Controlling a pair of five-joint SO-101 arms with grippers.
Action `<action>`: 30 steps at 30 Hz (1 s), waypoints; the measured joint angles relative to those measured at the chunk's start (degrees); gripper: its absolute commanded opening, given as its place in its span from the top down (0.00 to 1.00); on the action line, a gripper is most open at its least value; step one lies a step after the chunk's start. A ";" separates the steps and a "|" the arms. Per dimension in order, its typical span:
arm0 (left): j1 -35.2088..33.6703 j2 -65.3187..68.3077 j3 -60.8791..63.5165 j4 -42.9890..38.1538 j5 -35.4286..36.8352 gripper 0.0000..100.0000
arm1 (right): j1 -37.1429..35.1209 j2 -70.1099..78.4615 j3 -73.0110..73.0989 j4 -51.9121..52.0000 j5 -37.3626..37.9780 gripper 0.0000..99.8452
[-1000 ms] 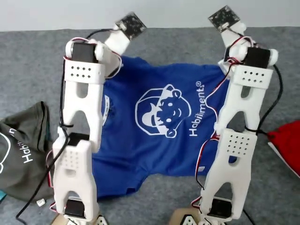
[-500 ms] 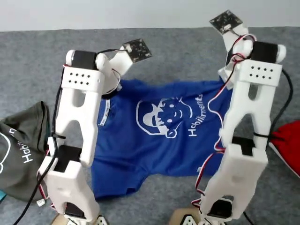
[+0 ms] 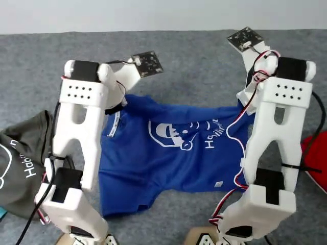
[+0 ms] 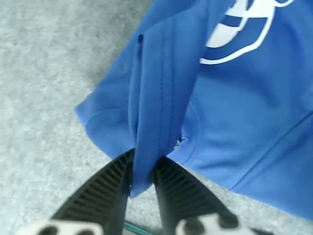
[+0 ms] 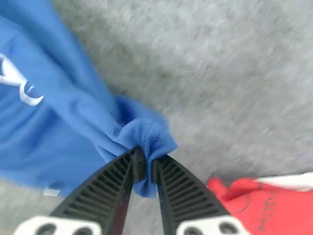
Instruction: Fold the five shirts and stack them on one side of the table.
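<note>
Blue shirt [image 3: 168,163] lies mid-table btw the two arms, near hem flat. Dark grey shirt [image 3: 23,163] at the L edge, red shirt [image 5: 254,205] at the R. Farther out, left gripper [image 4: 143,171] is clamped on a blue fold, far edge raised – right gripper [image 5: 144,169] is pinched tight on a bunched blue corner. Grey table [image 3: 194,56] beyond.

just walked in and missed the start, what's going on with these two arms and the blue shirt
Both arms are handling the blue shirt, which lies on the grey table. The left gripper is shut on its far edge at one side and the right gripper at the other, holding that edge up so that part of the white print is hidden. A dark shirt lies crumpled at the left and a red one at the right, both apart from the grippers.
</note>
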 measured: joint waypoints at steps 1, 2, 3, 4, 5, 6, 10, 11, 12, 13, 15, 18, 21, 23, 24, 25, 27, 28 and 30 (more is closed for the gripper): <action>-0.53 -0.26 -1.32 -0.09 1.32 0.99 | 0.00 -0.53 0.00 -1.58 -0.09 0.99; -1.05 -0.35 -2.99 -0.53 2.64 0.99 | -0.09 -1.32 0.00 -3.34 -0.18 0.99; -1.76 -0.35 -5.10 -1.05 3.78 0.99 | -0.09 -2.02 0.00 -5.36 -0.18 0.99; -2.46 -0.35 -7.21 -1.67 4.84 0.99 | -0.09 -2.55 0.00 -7.47 -0.18 0.99; -3.08 -0.35 -9.32 -2.55 5.98 0.99 | -0.09 -2.99 0.00 -9.67 -0.18 0.99; -3.78 -0.35 -11.52 -3.69 7.03 0.99 | -0.09 -3.16 0.00 -11.96 -0.18 0.99; -5.01 -0.35 -18.37 -8.18 10.55 0.99 | -0.09 -3.25 0.00 -20.66 -0.26 0.99; -5.01 -0.35 -19.52 -8.97 10.81 0.99 | -0.09 -3.25 0.00 -22.24 -0.26 0.99; -4.84 -0.35 -20.66 -9.58 10.99 0.99 | -0.09 -3.25 0.00 -23.56 -0.26 0.99; -4.84 -0.35 -21.27 -10.55 11.16 0.99 | -0.09 -3.16 0.00 -24.70 -0.26 0.99; -4.84 -0.35 -21.89 -12.31 11.25 0.99 | -0.09 -2.37 0.00 -26.46 -0.26 0.99; -4.84 -0.35 -22.15 -14.33 10.55 0.99 | -0.09 -0.70 0.00 -28.84 -0.26 0.99; -4.84 -0.35 -22.15 -16.09 6.95 0.99 | -0.09 0.88 0.00 -31.65 -0.26 0.99; -4.84 -0.35 -22.15 -17.58 5.10 0.99 | -0.09 1.85 0.00 -32.88 -0.26 0.99; -4.84 -0.35 -22.15 -18.11 4.22 0.99 | -0.09 2.37 0.00 -33.23 -0.26 0.99; -4.84 -0.35 -22.15 -18.37 3.43 0.99 | -0.18 2.73 0.00 -33.41 -0.26 0.99; -4.84 -0.35 -22.15 -18.37 2.46 0.99 | -0.18 3.25 0.00 -33.41 -0.26 0.99; -4.84 -0.35 -22.15 -18.37 2.20 0.99 | -0.18 3.52 0.00 -33.41 -0.26 0.99; -4.84 -0.35 -22.15 -18.20 1.93 0.99 | -0.18 3.52 0.00 -33.41 -0.26 0.99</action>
